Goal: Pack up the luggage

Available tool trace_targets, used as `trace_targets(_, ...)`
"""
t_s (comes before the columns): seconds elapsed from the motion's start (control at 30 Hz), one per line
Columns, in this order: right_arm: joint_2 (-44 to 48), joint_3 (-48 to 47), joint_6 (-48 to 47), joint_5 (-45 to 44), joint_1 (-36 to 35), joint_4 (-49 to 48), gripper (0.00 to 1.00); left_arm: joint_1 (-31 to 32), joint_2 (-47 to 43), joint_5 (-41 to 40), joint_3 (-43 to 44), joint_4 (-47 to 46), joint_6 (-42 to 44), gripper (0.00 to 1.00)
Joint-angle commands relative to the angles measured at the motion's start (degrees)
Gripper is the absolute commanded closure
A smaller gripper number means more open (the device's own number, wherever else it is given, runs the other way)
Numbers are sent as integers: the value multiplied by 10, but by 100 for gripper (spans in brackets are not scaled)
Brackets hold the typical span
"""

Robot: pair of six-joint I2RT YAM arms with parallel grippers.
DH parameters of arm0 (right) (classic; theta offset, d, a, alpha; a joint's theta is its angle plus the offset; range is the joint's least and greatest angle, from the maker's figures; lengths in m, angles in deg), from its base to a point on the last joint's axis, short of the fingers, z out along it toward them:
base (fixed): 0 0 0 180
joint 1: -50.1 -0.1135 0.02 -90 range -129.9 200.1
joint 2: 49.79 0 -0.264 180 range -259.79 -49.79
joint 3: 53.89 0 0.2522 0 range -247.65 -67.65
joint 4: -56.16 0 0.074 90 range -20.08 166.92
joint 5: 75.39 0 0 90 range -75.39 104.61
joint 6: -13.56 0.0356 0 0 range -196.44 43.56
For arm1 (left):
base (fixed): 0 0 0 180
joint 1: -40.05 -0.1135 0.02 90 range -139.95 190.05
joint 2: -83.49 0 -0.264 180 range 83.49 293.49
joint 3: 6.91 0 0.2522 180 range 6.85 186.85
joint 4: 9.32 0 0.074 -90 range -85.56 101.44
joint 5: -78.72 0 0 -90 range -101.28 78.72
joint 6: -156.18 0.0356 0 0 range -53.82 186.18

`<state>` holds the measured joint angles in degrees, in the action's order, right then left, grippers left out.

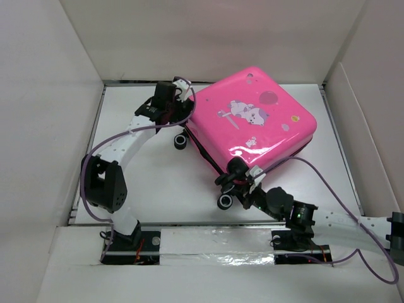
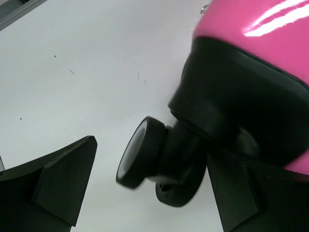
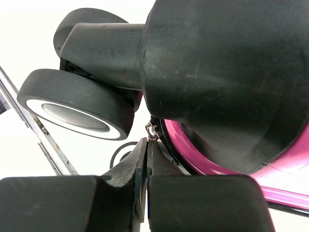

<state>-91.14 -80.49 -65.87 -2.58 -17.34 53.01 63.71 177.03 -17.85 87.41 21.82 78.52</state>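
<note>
Luggage lies closed, far-right on the counter; right tool clenched on its near-corner zip pull, left tool released.

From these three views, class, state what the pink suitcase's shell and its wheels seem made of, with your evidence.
The luggage: the shell looks like hard glossy plastic, given the sharp light streaks on its pink surface. The wheel: probably rubber or soft plastic, its black tread dull around a smooth pale hub.
</note>
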Motion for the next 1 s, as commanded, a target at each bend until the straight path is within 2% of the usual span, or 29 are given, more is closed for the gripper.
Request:
trace_targets(0.0, 28, -14, 9, 53, -1, -99, 100, -17, 22, 30, 42, -2, 26, 8)
trace_targets(0.07, 28, -14, 9, 54, 5, -96, 100, -38, 30, 86, 44, -2, 22, 12)
trace_targets(0.23, 27, -13, 11, 66, 23, -95, 100, -44, 24, 131, 29, -15, 17, 23)
trace_targets(0.37, 29, -11, 14, 79, 35, -93, 100, -44, 30, 157, 29, -14, 15, 46)
trace_targets(0.4, 31, -10, 14, 80, 42, -89, 100, -44, 31, 160, 29, -13, 15, 63)
trace_targets(0.47, 42, -10, 14, 80, 47, -81, 100, -44, 31, 173, 29, -13, 5, 74)
trace_targets(0.5, 47, -11, 14, 82, 47, -71, 100, -44, 31, 178, 28, -11, 1, 83)
trace_targets(0.57, 72, -20, 11, 92, 64, -53, 100, -20, 24, 171, 15, -9, -6, 88)
trace_targets(0.7, 141, -62, 2, 87, 76, 58, 100, 37, -8, 133, -29, -10, -37, 100)
trace_targets(0.87, 208, -112, -15, 84, 129, 152, 100, 134, -73, 95, -135, -25, -90, 100)
trace_targets(0.97, 238, -131, -31, 65, 164, 209, 100, 215, -110, 82, -199, -59, -152, 100)
